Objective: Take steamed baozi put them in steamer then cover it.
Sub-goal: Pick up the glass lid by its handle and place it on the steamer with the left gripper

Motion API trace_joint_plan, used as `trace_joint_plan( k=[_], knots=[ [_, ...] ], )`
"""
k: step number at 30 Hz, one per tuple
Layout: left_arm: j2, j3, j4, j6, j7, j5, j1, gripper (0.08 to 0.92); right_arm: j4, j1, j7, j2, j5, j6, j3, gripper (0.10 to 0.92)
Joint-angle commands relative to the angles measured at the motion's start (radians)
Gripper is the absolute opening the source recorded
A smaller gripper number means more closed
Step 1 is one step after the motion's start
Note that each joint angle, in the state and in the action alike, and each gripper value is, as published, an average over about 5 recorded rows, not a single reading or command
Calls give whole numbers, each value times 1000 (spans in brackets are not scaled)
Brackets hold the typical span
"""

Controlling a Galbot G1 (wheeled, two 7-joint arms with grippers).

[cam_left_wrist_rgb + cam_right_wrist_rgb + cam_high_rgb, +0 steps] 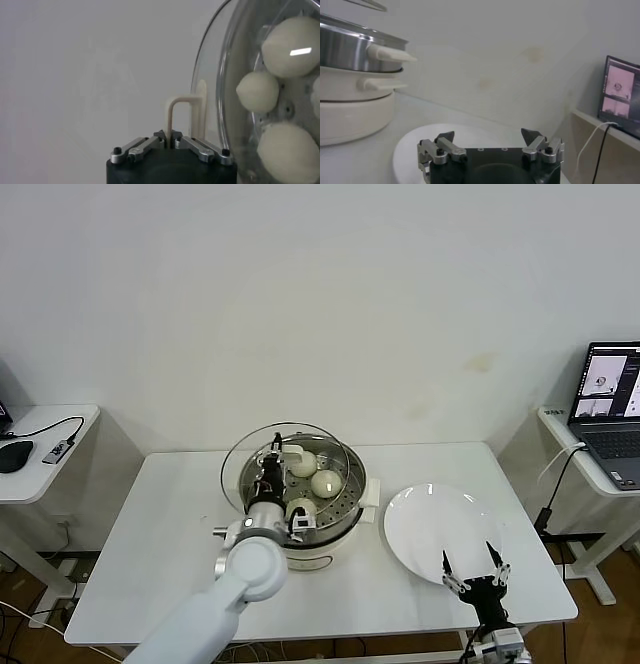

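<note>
The steamer (326, 546) stands mid-table with three steamed baozi (326, 482) showing on its perforated tray. My left gripper (270, 476) is shut on the cream handle (185, 107) of the cover (237, 464). It holds the glass lid tilted over the pot's left side. Through the glass, the left wrist view shows the buns (257, 91) close behind the cover (220, 95), with my left gripper (168, 135) pinching the handle's thin bar. My right gripper (476, 574) hovers open and empty over the near edge of the white plate (425, 519).
In the right wrist view my right gripper (489, 135) hangs over the plate (415, 145), with the steamer (350, 50) farther off. A laptop (612, 409) sits on the right side table. A mouse (14, 454) and cable lie on the left one.
</note>
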Motion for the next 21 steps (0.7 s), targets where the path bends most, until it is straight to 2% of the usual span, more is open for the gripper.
trace_joint_plan(
  k=[1,21],
  knots=[
    [-49,37,83,6,15,36,-29,146,-4,-1,1,1,2,1,-2,823],
    [-79,40,116,-8,5,45,-22,146,-15,-4,2,-1,-2,7,-5,823]
  ],
)
